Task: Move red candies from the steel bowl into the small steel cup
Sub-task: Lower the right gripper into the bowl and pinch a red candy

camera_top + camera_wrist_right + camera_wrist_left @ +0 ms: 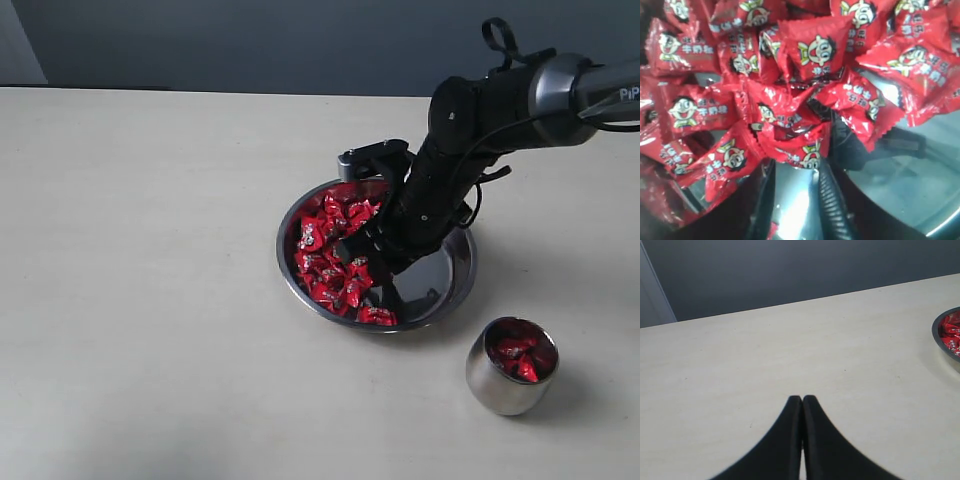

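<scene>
Candies lie heaped in the bowl, a few in the cup; light, crinkly and slippery, best pinched across the puffed middle. Right gripper stands narrowly parted in the heap, grip unclear; left gripper is closed and empty

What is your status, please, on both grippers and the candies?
Left gripper shut, idle over table. Right gripper down in red candies in steel bowl, grip unclear. Small steel cup holds a few already. Nothing between bowl and cup.

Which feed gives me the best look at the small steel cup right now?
The exterior view: the small steel cup stands whole there, upright, red candies inside. Neither wrist view shows it.
</scene>
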